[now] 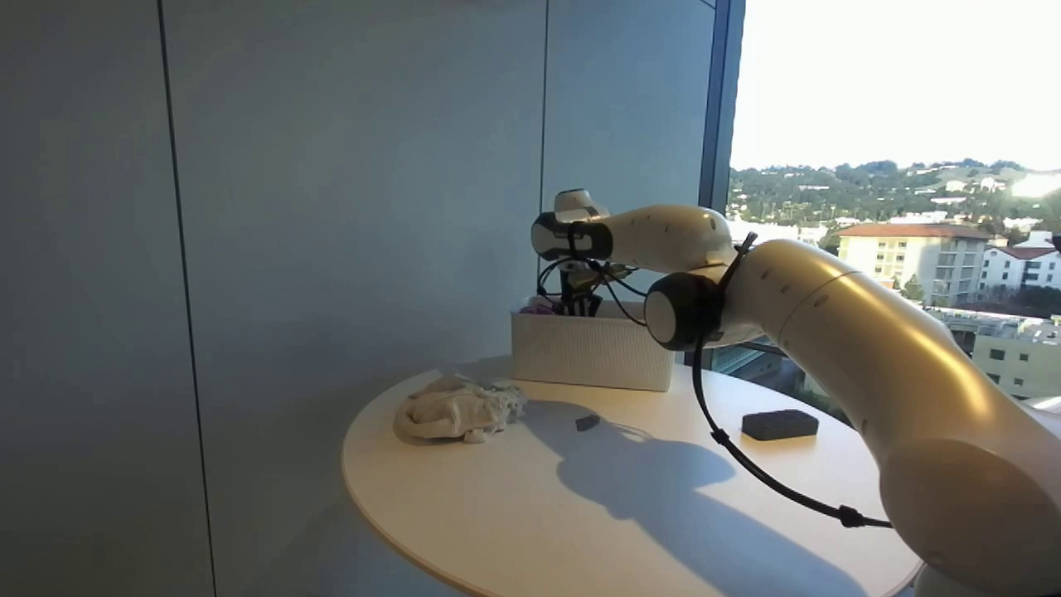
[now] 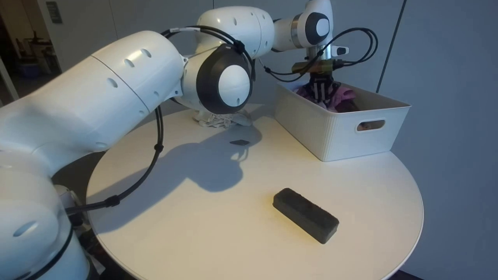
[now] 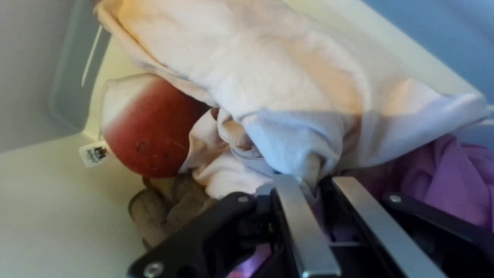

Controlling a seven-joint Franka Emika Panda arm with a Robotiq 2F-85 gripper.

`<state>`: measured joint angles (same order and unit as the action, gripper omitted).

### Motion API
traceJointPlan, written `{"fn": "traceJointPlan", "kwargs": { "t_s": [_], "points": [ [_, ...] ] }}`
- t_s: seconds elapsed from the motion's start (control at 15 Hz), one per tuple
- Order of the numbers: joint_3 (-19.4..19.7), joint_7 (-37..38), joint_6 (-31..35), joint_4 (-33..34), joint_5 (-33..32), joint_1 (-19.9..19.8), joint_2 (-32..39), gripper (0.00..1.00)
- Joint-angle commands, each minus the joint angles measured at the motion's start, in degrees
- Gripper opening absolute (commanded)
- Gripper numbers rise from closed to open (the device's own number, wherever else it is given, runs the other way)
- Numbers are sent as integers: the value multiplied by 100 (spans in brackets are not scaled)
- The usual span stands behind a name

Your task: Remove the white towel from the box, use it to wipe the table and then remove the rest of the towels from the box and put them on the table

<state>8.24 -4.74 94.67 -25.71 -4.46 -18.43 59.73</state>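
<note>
Jaws down in box (image 2: 338,136), perhaps touching purple cloth (image 2: 344,95).

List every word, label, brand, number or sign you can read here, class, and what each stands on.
No text is readable.
Small white rectangular tag at the edge of the rounded red object, wrist view: dark print, too blurred to read.
Narrow white label on the black cable, in an exterior view: any print too small to read.
Grey rectangular plate on the grey wall, in an exterior view: too small to read.

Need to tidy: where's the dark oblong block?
In an exterior view, the block lies right of centre on the round white table, in front of the ribbed white box.
</note>
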Motion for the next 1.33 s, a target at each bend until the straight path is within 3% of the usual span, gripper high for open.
{"fn": "traceJointPlan", "kwargs": {
  "t_s": [0.0,0.87,1.27],
  "points": [
    [-62,-227,282,6,-2,-72,-404,11],
    [-440,-1386,652,78,379,-512,-1647,11],
    [-516,-1753,741,115,474,-520,-2052,11]
  ]
}}
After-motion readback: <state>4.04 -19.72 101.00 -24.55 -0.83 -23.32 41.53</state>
